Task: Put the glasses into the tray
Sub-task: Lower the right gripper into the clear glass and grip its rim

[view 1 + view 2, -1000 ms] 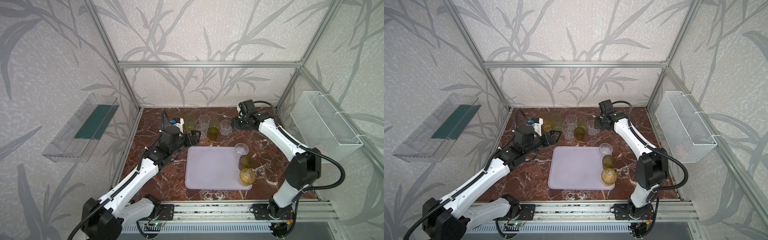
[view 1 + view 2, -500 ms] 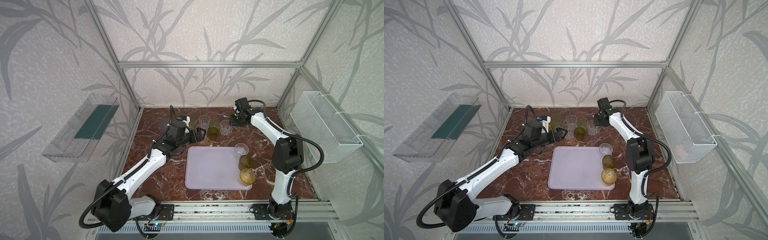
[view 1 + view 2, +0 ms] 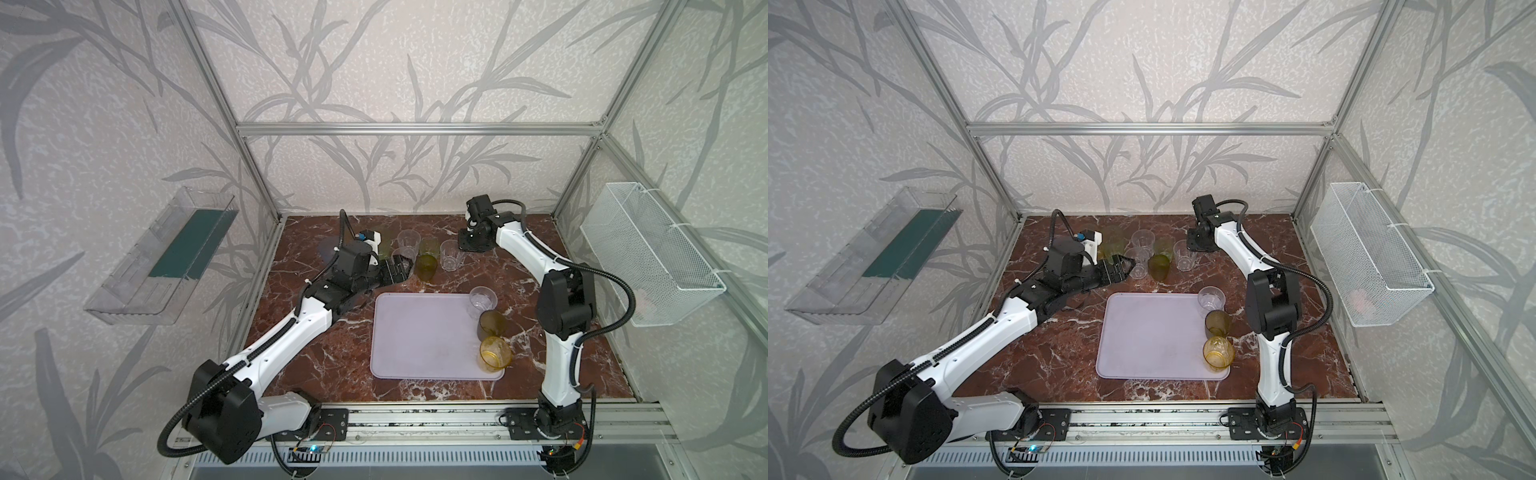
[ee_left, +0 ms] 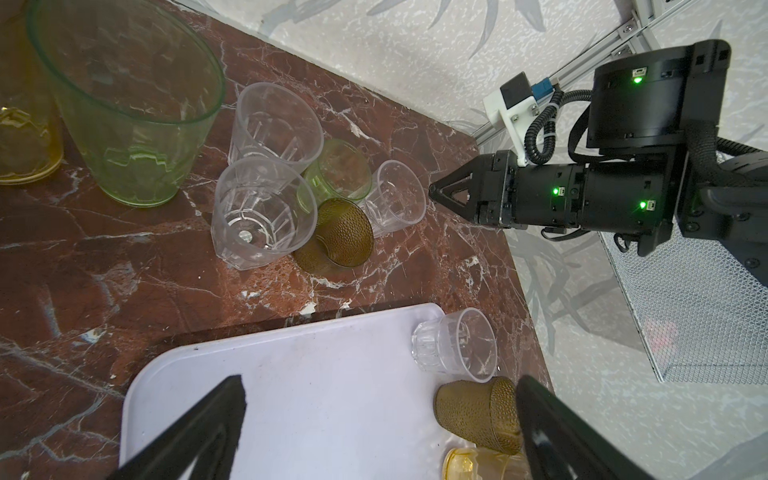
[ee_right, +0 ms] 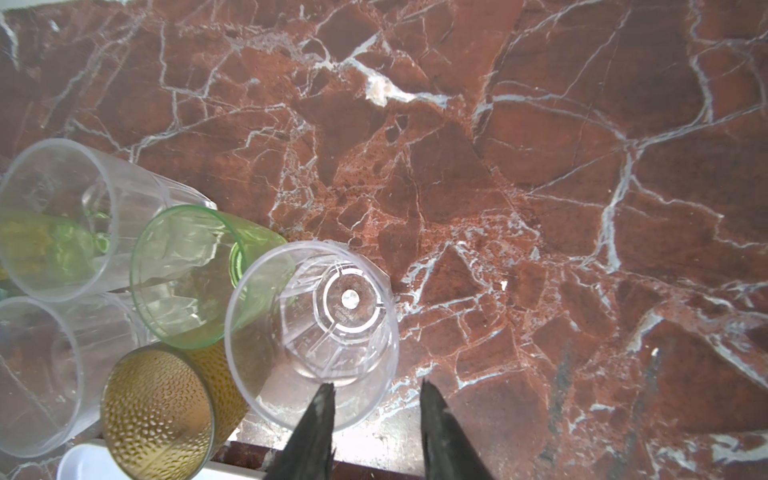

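Note:
The pale lilac tray (image 3: pixel 428 332) (image 4: pixel 291 374) carries a clear glass (image 3: pixel 482 300), an olive-brown glass (image 3: pixel 492 325) and an amber glass (image 3: pixel 494 353) along its right edge. More glasses cluster behind it: clear ones (image 3: pixel 407 239), a light green one (image 3: pixel 428 245) and an olive one (image 3: pixel 427 266). My right gripper (image 5: pixel 376 384) (image 3: pixel 462 245) is open, jaws narrow, one finger inside and one outside the rim of a clear glass (image 5: pixel 311 332) (image 3: pixel 452 254). My left gripper (image 3: pixel 401 268) (image 4: pixel 380 382) stands wide open and empty beside the cluster's left side.
A white wire mesh basket (image 3: pixel 648 253) hangs on the right wall and a clear bin with a green bottom (image 3: pixel 166 257) on the left wall. Aluminium frame posts edge the red marble table (image 3: pixel 332 357).
The left arm has reached farther toward the glass cluster. The right gripper has drawn in over the clear glass at the cluster's right and its jaws have narrowed.

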`<state>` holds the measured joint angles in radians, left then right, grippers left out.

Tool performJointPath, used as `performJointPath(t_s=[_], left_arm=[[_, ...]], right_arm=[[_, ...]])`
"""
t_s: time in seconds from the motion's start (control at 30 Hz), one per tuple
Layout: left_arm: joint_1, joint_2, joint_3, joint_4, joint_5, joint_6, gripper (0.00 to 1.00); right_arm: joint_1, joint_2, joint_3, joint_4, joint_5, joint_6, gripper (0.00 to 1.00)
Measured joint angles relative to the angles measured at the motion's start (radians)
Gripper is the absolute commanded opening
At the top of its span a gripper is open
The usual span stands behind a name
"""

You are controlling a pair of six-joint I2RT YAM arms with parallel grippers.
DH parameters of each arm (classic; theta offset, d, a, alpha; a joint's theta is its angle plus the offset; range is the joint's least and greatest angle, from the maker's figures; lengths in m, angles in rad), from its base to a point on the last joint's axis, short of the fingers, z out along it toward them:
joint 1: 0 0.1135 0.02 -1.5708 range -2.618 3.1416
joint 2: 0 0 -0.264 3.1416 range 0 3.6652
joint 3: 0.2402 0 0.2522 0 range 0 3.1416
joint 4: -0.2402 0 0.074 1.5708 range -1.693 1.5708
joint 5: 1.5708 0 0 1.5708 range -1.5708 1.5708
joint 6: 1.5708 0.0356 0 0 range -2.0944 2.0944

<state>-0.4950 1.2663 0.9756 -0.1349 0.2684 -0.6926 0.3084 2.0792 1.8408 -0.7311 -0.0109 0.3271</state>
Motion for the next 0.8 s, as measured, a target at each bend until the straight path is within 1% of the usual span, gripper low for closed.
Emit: performJointPath(t_s=[0.07,0.27,0.37,0.47,0.8], left_arm=[[0.000,0.000,0.000,0.000,0.003,0.000,0.99],[0.000,-0.003,0.000,0.000,0.008,0.000,0.99],[0.000,-0.009,-0.001,0.000,0.010,0.000,0.99],[0.000,-0.019,-0.004,0.001,0.011,0.000,0.99],[0.000,-0.050,-0.042,0.016,0.010,-0.017,0.99]], right_arm=[[0.000,0.011,0.011,-0.005,0.004,-0.004,0.30],[0.000,0.048,0.034,-0.025,0.008,-0.009,0.27],[0.000,0.066,0.055,-0.047,0.011,-0.011,0.23],[0.000,0.083,0.077,-0.063,0.012,-0.014,0.17],[0.000,0.108,0.118,-0.111,0.040,-0.024,0.14]])
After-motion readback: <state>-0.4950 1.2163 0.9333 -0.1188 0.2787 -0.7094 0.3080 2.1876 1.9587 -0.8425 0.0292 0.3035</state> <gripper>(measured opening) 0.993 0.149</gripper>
